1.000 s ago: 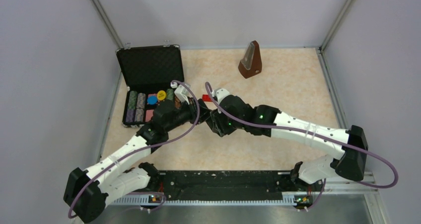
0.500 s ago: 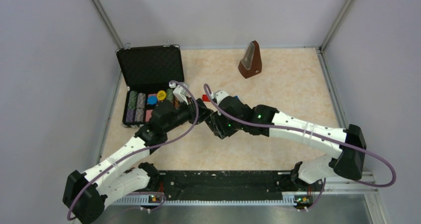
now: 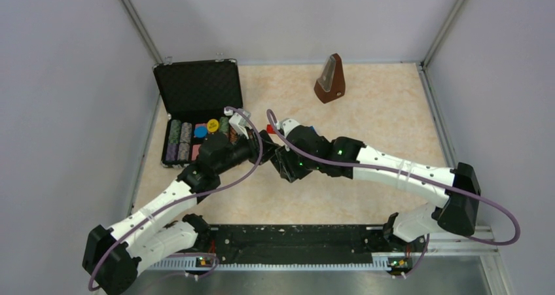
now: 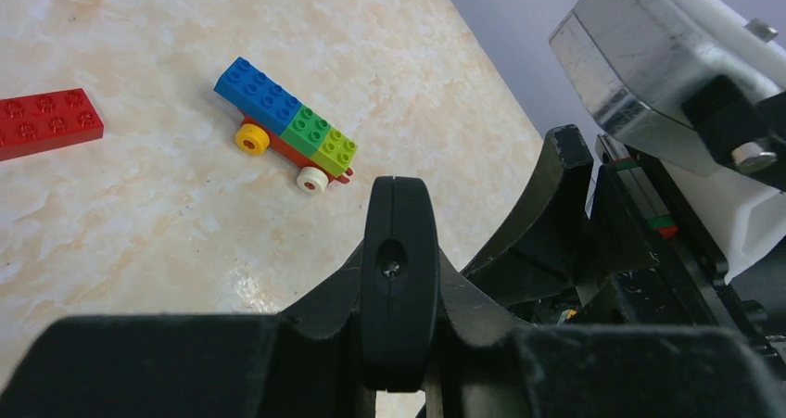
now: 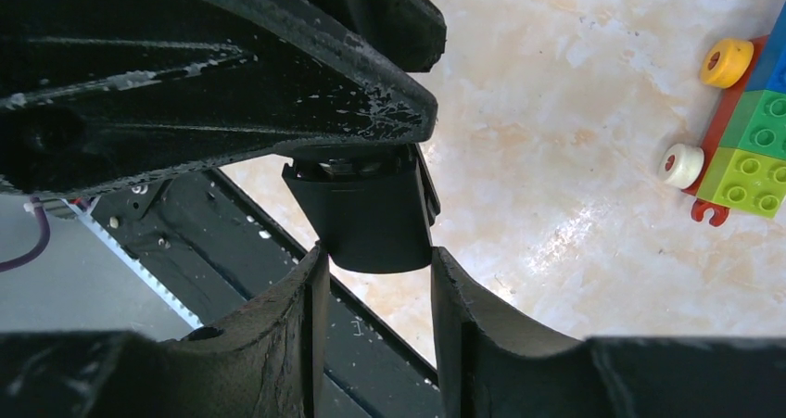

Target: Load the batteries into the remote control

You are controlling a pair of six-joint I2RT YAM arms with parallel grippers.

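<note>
A: Presently, right claw [image 5: 375, 256] pinches the remote [image 5: 366, 214] by one end, off the table [image 5: 556, 112]. Left claw [image 4: 399, 205] grips its upper part.
B: Batteries?
A: Not visible. Risk: left's hold may lever the remote out of right's end-grip.

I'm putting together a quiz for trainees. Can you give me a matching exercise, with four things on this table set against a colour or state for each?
Things:
1 case
2 metronome
3 train
4 brick

Descriptions:
A red, lying flat
B brown, near the back wall
C blue and green, on wheels
D black, lid open

Pairs: 1-D, 2-B, 3-C, 4-A
</note>
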